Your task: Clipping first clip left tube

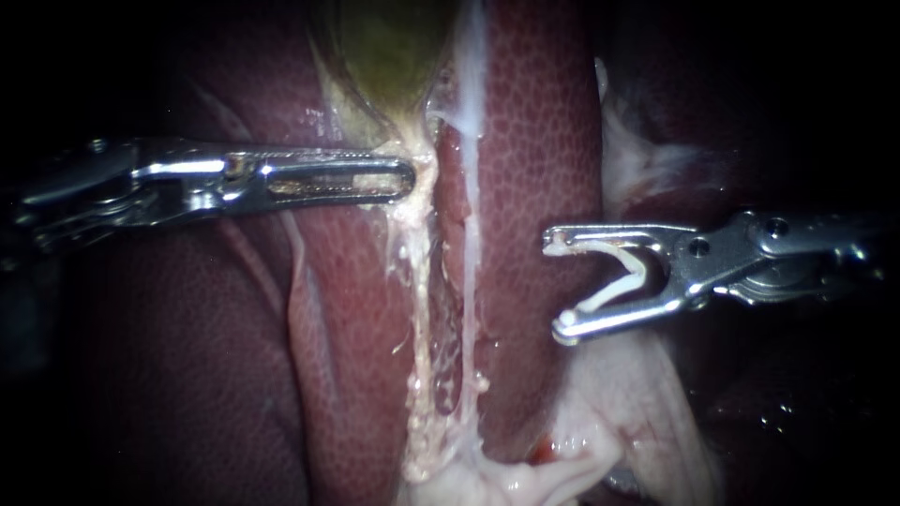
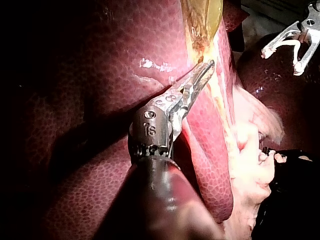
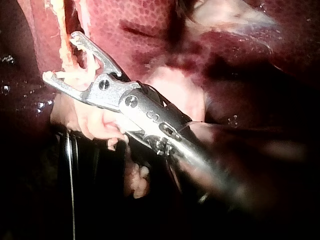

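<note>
White clip point(image 1: 639, 268) sits loaded in my right instrument point(image 1: 557, 286). The jaws are spread wide around it, over the liver point(image 1: 534, 141) and well apart from the left tube point(image 1: 419, 281). My left instrument point(image 1: 398, 178) looks clamped on the gallbladder point(image 1: 389, 47) at its neck, just above that tube.

Left wrist view: jaws together on that tissue, so the pull should hold steady.

Right wrist view: clip open, nothing inside it. I'd cross over the right tube point(image 1: 469, 262), get the left tube fully between the clip's arms, square to it, then squeeze.
</note>
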Action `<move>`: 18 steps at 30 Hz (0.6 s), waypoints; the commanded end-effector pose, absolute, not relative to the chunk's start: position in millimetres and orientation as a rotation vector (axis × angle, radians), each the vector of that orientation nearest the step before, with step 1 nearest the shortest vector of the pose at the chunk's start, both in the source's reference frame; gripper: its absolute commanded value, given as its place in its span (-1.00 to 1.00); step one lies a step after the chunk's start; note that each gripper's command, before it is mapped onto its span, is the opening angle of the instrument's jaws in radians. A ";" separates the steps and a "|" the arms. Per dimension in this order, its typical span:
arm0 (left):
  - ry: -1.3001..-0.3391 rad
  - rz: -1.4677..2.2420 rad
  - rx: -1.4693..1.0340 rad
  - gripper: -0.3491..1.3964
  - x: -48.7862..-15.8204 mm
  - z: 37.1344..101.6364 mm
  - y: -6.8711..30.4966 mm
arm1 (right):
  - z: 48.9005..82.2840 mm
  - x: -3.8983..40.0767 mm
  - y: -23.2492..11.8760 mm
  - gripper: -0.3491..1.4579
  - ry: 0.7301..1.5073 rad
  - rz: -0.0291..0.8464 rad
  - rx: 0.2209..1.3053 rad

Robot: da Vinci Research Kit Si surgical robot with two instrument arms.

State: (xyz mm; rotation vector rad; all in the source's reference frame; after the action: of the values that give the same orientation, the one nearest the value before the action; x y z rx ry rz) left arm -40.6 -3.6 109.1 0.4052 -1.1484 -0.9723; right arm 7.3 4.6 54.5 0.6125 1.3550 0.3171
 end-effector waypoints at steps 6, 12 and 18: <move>-1.149 -0.973 0.407 -1.00 -40.5 109.0 -3.7 | 54.6 7.2 4.6 0.05 1.355 0.317 0.612; -1.149 -0.973 0.412 -1.00 -40.1 107.9 -3.8 | 54.6 7.2 4.6 0.05 1.355 0.317 0.612; -1.149 -0.973 0.426 -1.00 -38.7 106.0 -3.3 | 54.6 7.2 4.6 0.05 1.354 0.317 0.612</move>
State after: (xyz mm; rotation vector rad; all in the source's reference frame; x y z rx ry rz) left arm -38.3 -3.1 105.5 0.4251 -1.1472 -0.9751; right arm 7.2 4.6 54.6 0.6123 1.3540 0.3170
